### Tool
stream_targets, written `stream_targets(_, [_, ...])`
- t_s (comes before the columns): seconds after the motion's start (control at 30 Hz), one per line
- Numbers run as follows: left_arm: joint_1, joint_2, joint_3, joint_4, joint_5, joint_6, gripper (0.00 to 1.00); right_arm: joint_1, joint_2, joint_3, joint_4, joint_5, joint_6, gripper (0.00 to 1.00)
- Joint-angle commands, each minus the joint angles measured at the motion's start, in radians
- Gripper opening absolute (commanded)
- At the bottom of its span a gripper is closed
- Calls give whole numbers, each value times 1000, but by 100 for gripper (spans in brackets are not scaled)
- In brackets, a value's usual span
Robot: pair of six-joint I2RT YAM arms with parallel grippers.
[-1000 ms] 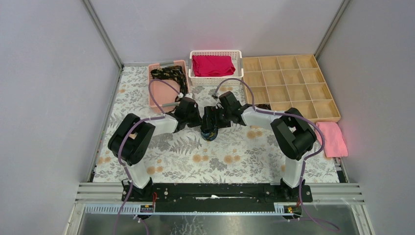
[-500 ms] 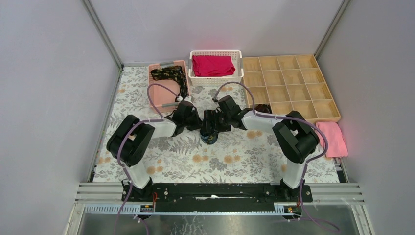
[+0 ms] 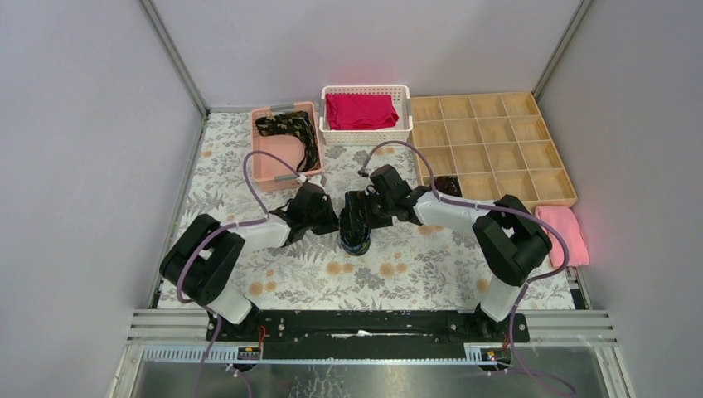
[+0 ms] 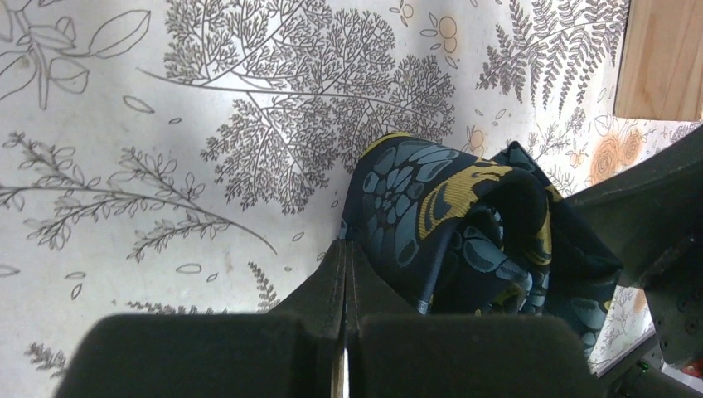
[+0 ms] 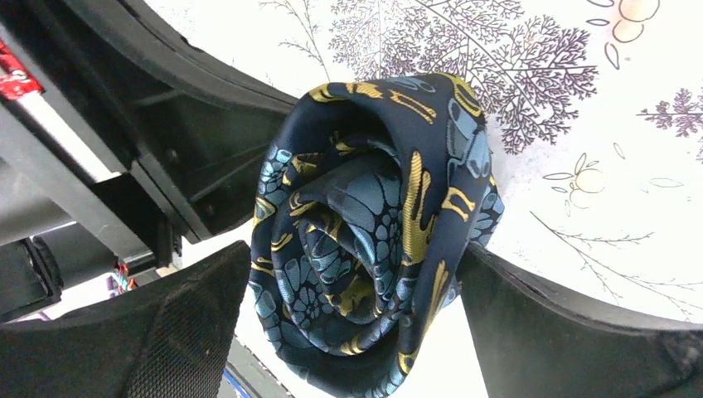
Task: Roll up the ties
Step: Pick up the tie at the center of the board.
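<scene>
Where the overhead camera looks down, the left end effector (image 3: pixel 333 224) and right end effector (image 3: pixel 358 222) meet tip to tip over the floral surface (image 3: pixel 414 265), with the rolled tie (image 3: pixel 355 242) just beneath their tips and a second tie (image 3: pixel 290 128) lying well beyond them in the pink basket (image 3: pixel 264 166). From the left wrist, that end effector's fingers (image 4: pixel 315 290) are pressed together, the coil just right of their tips, possibly nipped by an edge, though the seam hides this. From the right wrist, the other end effector stands spread wide, the coil sitting between its pads and close against both.
</scene>
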Motion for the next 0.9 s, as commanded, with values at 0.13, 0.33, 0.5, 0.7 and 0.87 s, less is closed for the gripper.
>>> stream_targets(0.13, [-11,-42,-45,-17,-24,3,0,0,-23,0,41,-69,5,100])
stream_targets(0.33, [-12,-26,-69,31,13,-28,0,17,-22,17,23,-70,-10,100])
stream_targets(0.5, [-15,-22,-67,55,46,-46,0,45,-3,36,-5,-61,-24,100])
stream_targets(0.7, [-17,-32,-64,61,63,-65,0,115,11,74,-49,6,-40,100])
stream_targets(0.87, [-26,-37,-73,84,96,-86,0,143,40,86,-47,19,-20,100])
